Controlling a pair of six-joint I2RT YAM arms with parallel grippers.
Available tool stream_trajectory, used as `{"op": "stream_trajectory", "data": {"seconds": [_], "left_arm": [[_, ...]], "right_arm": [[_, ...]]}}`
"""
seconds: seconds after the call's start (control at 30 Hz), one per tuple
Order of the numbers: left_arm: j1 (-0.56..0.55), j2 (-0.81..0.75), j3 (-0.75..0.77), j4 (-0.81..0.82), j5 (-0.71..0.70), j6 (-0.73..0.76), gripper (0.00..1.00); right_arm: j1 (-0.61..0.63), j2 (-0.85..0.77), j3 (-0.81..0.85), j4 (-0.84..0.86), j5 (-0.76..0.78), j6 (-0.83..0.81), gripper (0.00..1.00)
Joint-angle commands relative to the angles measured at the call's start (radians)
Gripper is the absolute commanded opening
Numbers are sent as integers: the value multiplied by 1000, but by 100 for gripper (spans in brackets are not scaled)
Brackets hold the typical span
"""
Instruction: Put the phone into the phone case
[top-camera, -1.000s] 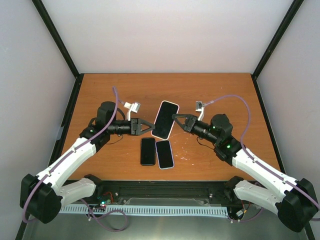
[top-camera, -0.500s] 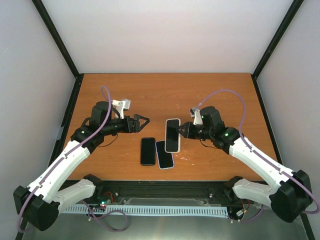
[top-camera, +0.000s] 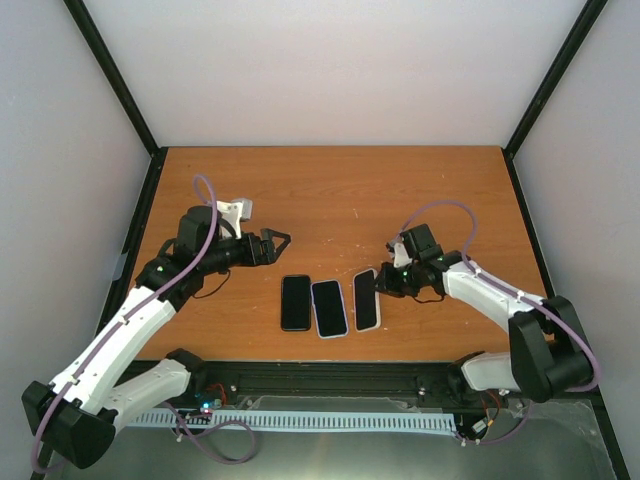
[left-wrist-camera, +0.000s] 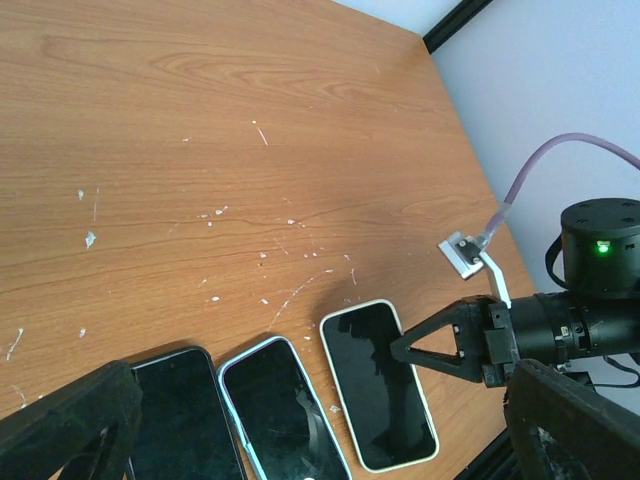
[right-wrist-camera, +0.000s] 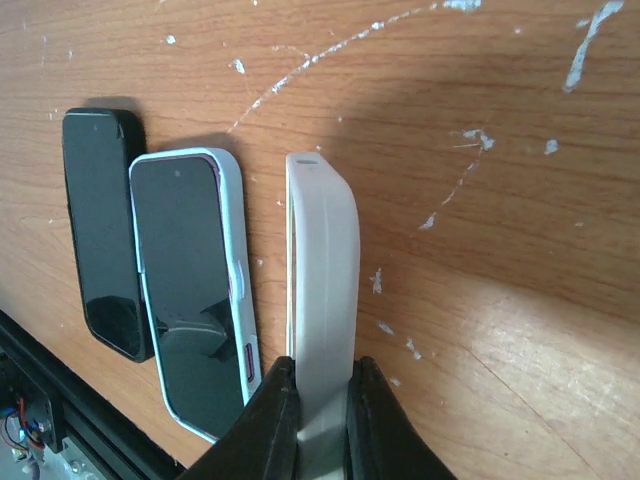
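The right gripper (top-camera: 380, 283) is clamped on one end of the white-cased phone (top-camera: 367, 299), which sits low at the worktop (top-camera: 330, 190), just right of a blue-rimmed phone (top-camera: 329, 307) and a black phone (top-camera: 295, 302). The left gripper (top-camera: 280, 246) hangs wide open and empty, up-left of them.

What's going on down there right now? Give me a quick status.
Left hand open, holding nothing. Right hand shut on the white-cased phone, low at the table. Black phone and blue-rimmed phone lie beside it.
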Motion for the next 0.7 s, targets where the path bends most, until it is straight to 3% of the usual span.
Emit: {"op": "stream_trajectory", "data": {"seconds": [0.0, 0.2, 0.67], "left_arm": [[1, -23, 8, -17, -27, 18, 99], [1, -22, 15, -18, -37, 17, 100], [1, -42, 29, -36, -71, 5, 100]], "right_arm": [[-15, 25, -3, 115, -62, -18, 3], [-32, 85, -11, 119, 36, -45, 8], [-57, 65, 2, 53, 126, -26, 37]]}}
